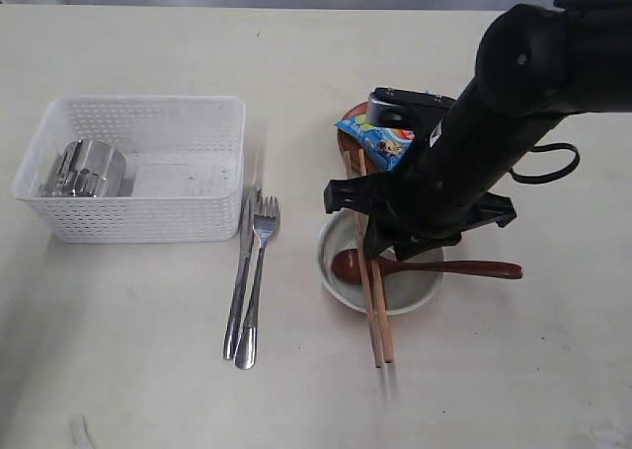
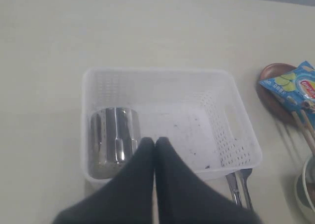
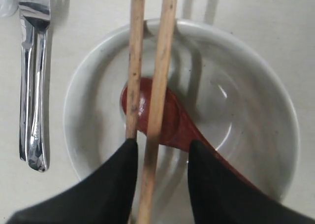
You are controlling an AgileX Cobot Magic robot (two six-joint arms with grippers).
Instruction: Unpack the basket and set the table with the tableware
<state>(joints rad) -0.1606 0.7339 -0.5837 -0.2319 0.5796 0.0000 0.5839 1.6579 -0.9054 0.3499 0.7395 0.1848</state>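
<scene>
My right gripper [image 3: 162, 146] hangs open over the bowl [image 3: 256, 86], straddling one of the chopsticks [image 3: 158, 61] that lie across the spoon [image 3: 172, 123], while my left gripper [image 2: 155, 141], pinched shut and empty, hovers short of the basket [image 2: 238, 135] with the steel cup [image 2: 114, 140] inside.

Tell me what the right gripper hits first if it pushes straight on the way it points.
Most likely the chopsticks: they lie across the bowl right at the right gripper, one between its open fingers. The wooden spoon lies beneath them. Depth is unclear.
</scene>
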